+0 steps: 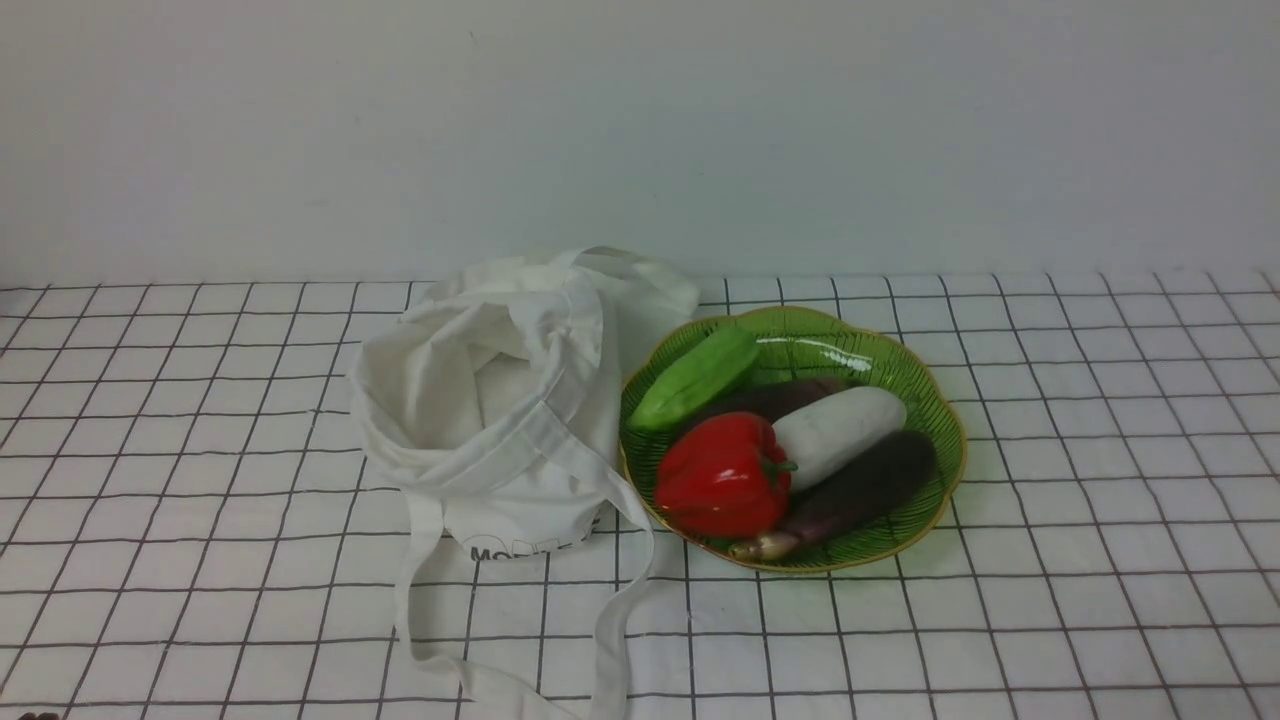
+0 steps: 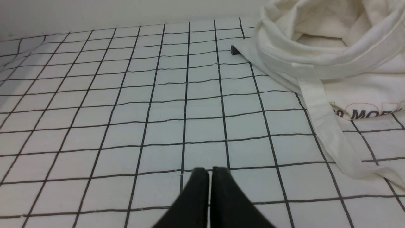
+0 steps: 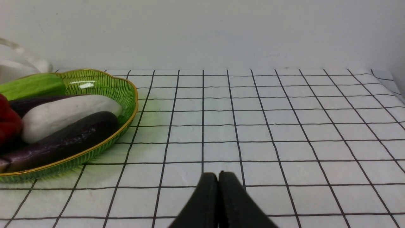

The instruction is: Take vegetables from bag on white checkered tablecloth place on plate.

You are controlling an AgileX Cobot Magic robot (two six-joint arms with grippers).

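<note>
A glossy red bell pepper (image 1: 722,477) lies on the green gold-rimmed plate (image 1: 905,361), at its front left. The white cloth bag (image 1: 480,400) sits slumped and open just left of the plate on the white checkered tablecloth (image 1: 1050,450). No arm shows in the front view. In the left wrist view my left gripper (image 2: 210,171) is shut with nothing in it, low over bare cloth, with the bag (image 2: 329,47) well beyond it. In the right wrist view my right gripper (image 3: 218,175) is shut and empty too, apart from the plate (image 3: 125,87) where the pepper's edge (image 3: 8,122) shows.
On the plate with the pepper lie a green vegetable (image 1: 695,378), a white oblong vegetable (image 1: 838,432) and two dark purple eggplants (image 1: 850,495). The bag's straps (image 1: 610,620) trail toward the table's front edge. A wall stands behind the table.
</note>
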